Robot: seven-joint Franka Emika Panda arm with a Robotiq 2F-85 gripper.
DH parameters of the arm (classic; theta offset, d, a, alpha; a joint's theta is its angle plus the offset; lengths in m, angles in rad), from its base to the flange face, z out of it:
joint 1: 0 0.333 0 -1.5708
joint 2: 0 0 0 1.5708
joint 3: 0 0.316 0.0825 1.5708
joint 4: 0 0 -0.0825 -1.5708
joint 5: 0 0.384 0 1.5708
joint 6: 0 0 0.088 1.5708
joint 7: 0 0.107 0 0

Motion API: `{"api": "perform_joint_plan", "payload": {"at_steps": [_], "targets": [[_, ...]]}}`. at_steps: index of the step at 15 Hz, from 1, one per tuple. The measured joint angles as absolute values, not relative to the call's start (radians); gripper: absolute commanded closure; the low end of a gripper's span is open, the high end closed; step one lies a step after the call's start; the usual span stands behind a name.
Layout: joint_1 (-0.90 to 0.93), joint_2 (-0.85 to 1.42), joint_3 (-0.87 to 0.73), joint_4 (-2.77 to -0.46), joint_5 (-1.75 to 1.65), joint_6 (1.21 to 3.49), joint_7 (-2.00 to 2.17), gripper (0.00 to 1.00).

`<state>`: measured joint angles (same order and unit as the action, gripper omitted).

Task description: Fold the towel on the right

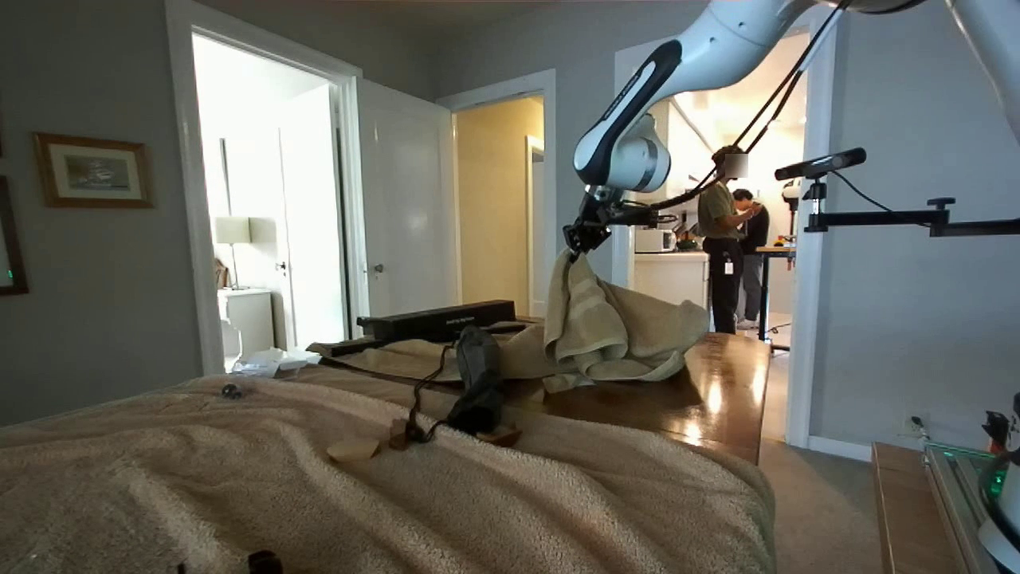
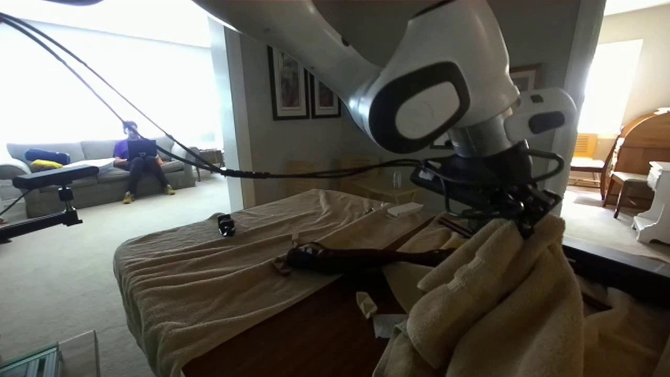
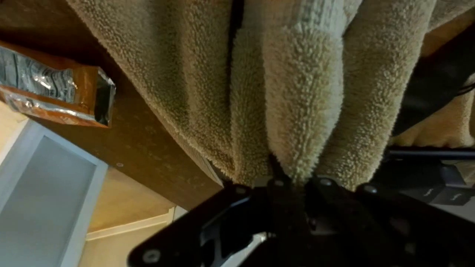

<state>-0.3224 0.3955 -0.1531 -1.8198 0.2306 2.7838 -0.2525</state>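
The towel (image 1: 617, 327) is rough cloth (tabletop (image 1: 729, 383) glossy).

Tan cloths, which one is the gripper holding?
The bunched towel, its top pinched in the gripper, draped in folds; the blanket lies spread over the table.

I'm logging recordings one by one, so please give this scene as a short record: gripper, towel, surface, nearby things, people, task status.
gripper: closed on the towel
towel: beige-tan, hanging in loose folds
surface: wooden table, partly covered by a tan cloth
nearby things: long black box, dark pouch-like item, orange packet
people: two standing figures in the background, one seated figure on a sofa
task status: towel held, not yet neatly folded
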Motion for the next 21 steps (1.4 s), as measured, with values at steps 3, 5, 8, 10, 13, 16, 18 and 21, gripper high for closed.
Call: {"api": "perform_joint_plan", "payload": {"at_steps": [3,5,8,10,13,16,18,21], "targets": [[-0.400,0.514,-0.104,-1.696,0.232,2.691,-0.299,0.98],[-0.438,0.575,-0.085,-1.628,0.231,2.625,-0.335,0.98],[-0.470,0.651,-0.069,-1.548,0.229,2.531,-0.387,0.98],[-0.476,0.687,-0.064,-1.511,0.226,2.483,-0.421,0.98],[-0.475,0.717,-0.062,-1.471,0.211,2.430,-0.457,0.98],[-0.469,0.747,-0.070,-1.430,0.162,2.376,-0.460,0.65],[-0.466,0.763,-0.075,-1.411,0.133,2.354,-0.460,0.58],[-0.460,0.754,-0.075,-1.412,0.107,2.350,-0.460,0.38]]}}
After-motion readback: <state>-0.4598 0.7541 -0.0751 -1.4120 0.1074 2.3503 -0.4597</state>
